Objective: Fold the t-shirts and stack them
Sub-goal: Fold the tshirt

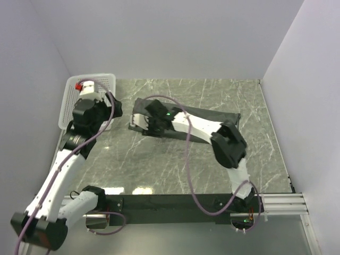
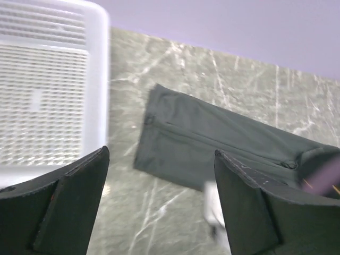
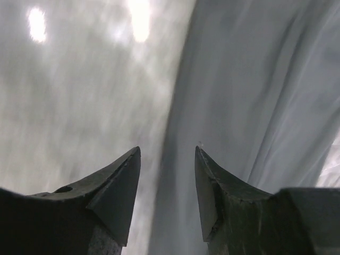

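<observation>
One dark charcoal t-shirt (image 1: 222, 115) lies folded into a long strip across the back of the marble table. In the left wrist view this t-shirt (image 2: 212, 143) lies flat ahead. My right gripper (image 1: 142, 125) hangs over the strip's left end. Its jaws (image 3: 167, 149) stand open above the edge of the cloth (image 3: 255, 95), with nothing pinched between them. My left gripper (image 1: 115, 108) hovers between the basket and the shirt's left end. Its jaws (image 2: 162, 153) are wide open and empty, above bare table.
A white mesh basket (image 1: 103, 79) stands at the back left corner, and its rim (image 2: 98, 79) is close to my left gripper. White walls close in the table on three sides. The marble tabletop (image 1: 159, 164) stretches in front of the shirt.
</observation>
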`<state>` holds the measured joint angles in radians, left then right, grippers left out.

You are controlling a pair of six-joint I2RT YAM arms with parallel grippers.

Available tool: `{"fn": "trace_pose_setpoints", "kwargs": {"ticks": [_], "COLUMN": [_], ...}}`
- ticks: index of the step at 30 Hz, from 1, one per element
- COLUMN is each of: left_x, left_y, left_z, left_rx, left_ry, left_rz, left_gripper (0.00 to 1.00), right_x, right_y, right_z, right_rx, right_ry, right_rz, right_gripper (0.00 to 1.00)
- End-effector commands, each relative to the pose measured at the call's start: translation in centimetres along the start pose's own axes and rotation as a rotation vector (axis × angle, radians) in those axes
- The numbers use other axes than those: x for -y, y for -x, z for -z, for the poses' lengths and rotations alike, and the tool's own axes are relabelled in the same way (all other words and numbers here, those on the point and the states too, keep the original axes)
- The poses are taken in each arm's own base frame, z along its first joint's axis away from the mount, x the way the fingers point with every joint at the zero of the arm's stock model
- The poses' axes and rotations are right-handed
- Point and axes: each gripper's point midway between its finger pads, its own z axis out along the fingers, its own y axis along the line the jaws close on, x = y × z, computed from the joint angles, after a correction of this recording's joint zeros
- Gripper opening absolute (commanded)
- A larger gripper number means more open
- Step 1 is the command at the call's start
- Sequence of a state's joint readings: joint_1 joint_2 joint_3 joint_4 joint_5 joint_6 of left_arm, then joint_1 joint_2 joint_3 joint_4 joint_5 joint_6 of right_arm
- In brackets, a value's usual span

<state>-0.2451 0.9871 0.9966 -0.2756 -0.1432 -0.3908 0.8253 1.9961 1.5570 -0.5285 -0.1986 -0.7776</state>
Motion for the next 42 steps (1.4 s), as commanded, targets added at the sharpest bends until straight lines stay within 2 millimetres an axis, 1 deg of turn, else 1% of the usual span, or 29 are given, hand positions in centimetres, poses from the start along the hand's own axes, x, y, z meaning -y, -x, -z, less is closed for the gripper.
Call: {"fn": "trace_pose_setpoints", "kwargs": {"ticks": [1,2,3,4,5,6,7,8,9,10,13,14,17,20,23,24,26,27,29,30,31,32,33,34,36,37,39,40,42], "left_x": [-2.9,-3.3,-3.5,-3.8,-3.7,-3.9,-4.3,-4.4,-4.6,-4.9,-5.4,-5.5,-5.5,-5.4,-5.5,-5.5,-5.5,-5.6,-5.5,-5.5,-5.5,-5.5,-5.5,-5.4,-5.4,-5.4,-5.4,-5.3,-5.2], "left_y": [-1.4,-0.5,-0.3,-0.6,0.0,0.0,-0.6,-0.4,-0.6,-1.3,-2.0,-2.2,-2.3,-2.3,-2.1,-2.1,-2.0,-2.0,-1.9,-1.9,-2.0,-1.9,-2.0,-1.9,-2.0,-2.0,-2.0,-2.0,-1.9], "left_z": [1.8,3.0,3.4,3.8,4.6,4.9,4.9,5.3,5.4,5.3,5.6,5.6,5.6,5.6,5.7,5.7,5.8,5.8,5.8,5.8,5.8,5.8,5.7,5.8,5.8,5.8,5.8,5.8,5.8], "left_rx": [0.005,0.049,0.063,0.069,0.106,0.119,0.117,0.141,0.146,0.136,0.130,0.125,0.121,0.122,0.129,0.129,0.135,0.135,0.138,0.138,0.137,0.137,0.133,0.136,0.135,0.135,0.135,0.136,0.139], "left_ry": [0.103,0.116,0.120,0.126,0.113,0.118,0.125,0.127,0.130,0.138,0.153,0.158,0.154,0.152,0.155,0.155,0.158,0.159,0.158,0.156,0.155,0.154,0.153,0.152,0.149,0.149,0.149,0.144,0.141], "left_rz": [-0.055,-0.057,-0.057,-0.059,-0.052,-0.050,-0.048,-0.042,-0.041,-0.042,-0.038,-0.032,-0.030,-0.028,-0.026,-0.028,-0.027,-0.027,-0.024,-0.024,-0.023,-0.025,-0.024,-0.023,-0.023,-0.023,-0.025,-0.023,-0.021], "left_gripper": [0.87,0.90,0.90,0.91,0.92,0.92,0.93,0.93,0.93,0.93,0.93,0.93,0.93,0.93,0.93,0.93,0.93,0.93,0.93,0.93,0.93,0.93,0.93,0.93,0.93,0.93,0.92,0.93,0.92], "right_x": [2.9,3.9,3.5,3.6,3.6,3.5,3.4,3.4,3.4,3.3,3.5,3.3,3.0,2.9,2.7,2.6,2.4,2.3,2.1,2.0,1.7,1.8,1.7,1.3,1.1,0.7,0.3,-0.2,-1.6], "right_y": [2.8,4.2,3.9,4.1,4.1,4.1,4.3,4.2,4.2,4.2,4.2,3.7,3.3,2.7,2.5,2.4,2.4,2.4,2.3,2.3,2.2,2.4,2.3,2.0,2.5,2.1,2.7,2.6,3.2], "right_z": [-1.1,-1.0,-2.5,-2.9,-3.6,-3.9,-4.2,-4.7,-5.0,-5.2,-5.9,-6.4,-7.3,-7.9,-8.2,-8.2,-8.3,-8.3,-8.1,-8.0,-8.0,-7.6,-7.5,-7.4,-6.7,-6.7,-6.0,-5.5,-5.1], "right_rx": [-0.032,-0.011,-0.031,-0.032,-0.039,-0.043,-0.043,-0.054,-0.056,-0.060,-0.063,-0.077,-0.092,-0.111,-0.115,-0.118,-0.118,-0.116,-0.112,-0.111,-0.110,-0.103,-0.103,-0.108,-0.086,-0.088,-0.064,-0.061,-0.042], "right_ry": [-0.125,-0.145,-0.128,-0.128,-0.120,-0.117,-0.116,-0.117,-0.119,-0.114,-0.116,-0.109,-0.104,-0.102,-0.092,-0.090,-0.079,-0.076,-0.065,-0.063,-0.057,-0.060,-0.057,-0.049,-0.045,-0.034,-0.018,-0.009,0.026], "right_rz": [-0.073,-0.080,-0.095,-0.100,-0.104,-0.111,-0.109,-0.110,-0.111,-0.113,-0.130,-0.134,-0.137,-0.141,-0.138,-0.137,-0.136,-0.133,-0.132,-0.129,-0.128,-0.124,-0.123,-0.122,-0.117,-0.116,-0.113,-0.111,-0.092], "right_gripper": [0.53,0.53,0.53,0.53,0.53,0.54,0.54,0.54,0.54,0.54,0.54,0.54,0.54,0.50,0.43,0.39,0.33,0.26,0.20,0.12,0.10,0.08,0.04,0.02,0.00,0.00,0.00,0.00,0.00]}}
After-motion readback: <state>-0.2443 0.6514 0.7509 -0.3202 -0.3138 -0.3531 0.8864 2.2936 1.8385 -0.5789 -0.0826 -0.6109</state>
